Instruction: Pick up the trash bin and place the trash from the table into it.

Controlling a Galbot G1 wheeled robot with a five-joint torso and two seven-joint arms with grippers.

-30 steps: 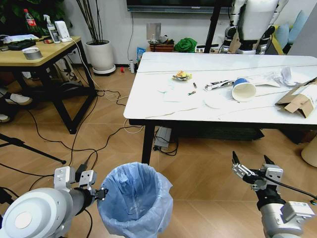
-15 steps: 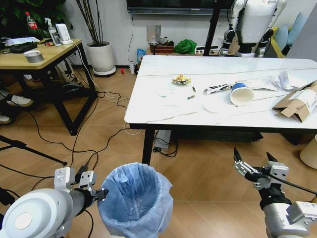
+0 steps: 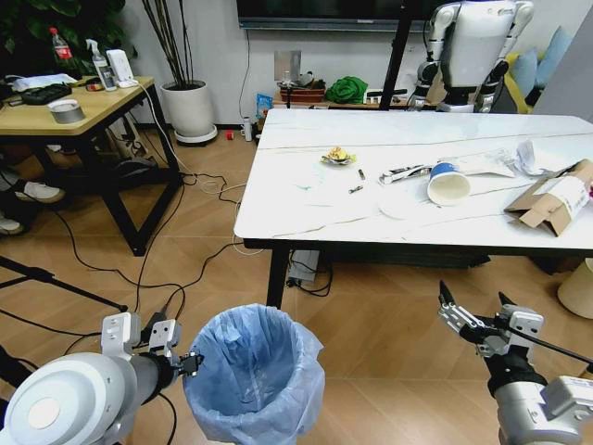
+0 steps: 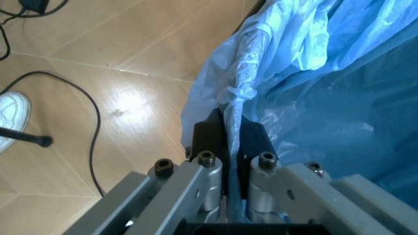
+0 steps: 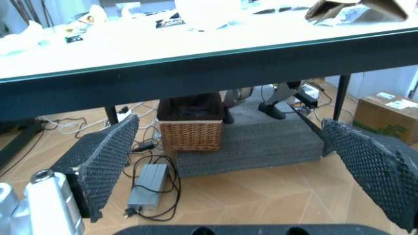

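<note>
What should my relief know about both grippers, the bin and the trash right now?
Left gripper: fingers shut on the bin rim and bag edge, well above the floor.
Right gripper: open, empty, low before the table.
Trash on the table: cup on its side, box, yellow scrap, tissues.
Done: bin gripped.
Left: every piece of trash to go into the bin.

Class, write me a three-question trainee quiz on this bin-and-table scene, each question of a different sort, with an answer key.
1. True or false: the left gripper is shut on the trash bin rim.
2. The right gripper is: A) open, below the table edge; B) holding the paper cup; C) inside the bin.
3. Fill in: the cardboard box lies on the table's ____ side.

Key: 1 true; 2 A; 3 right.
</note>
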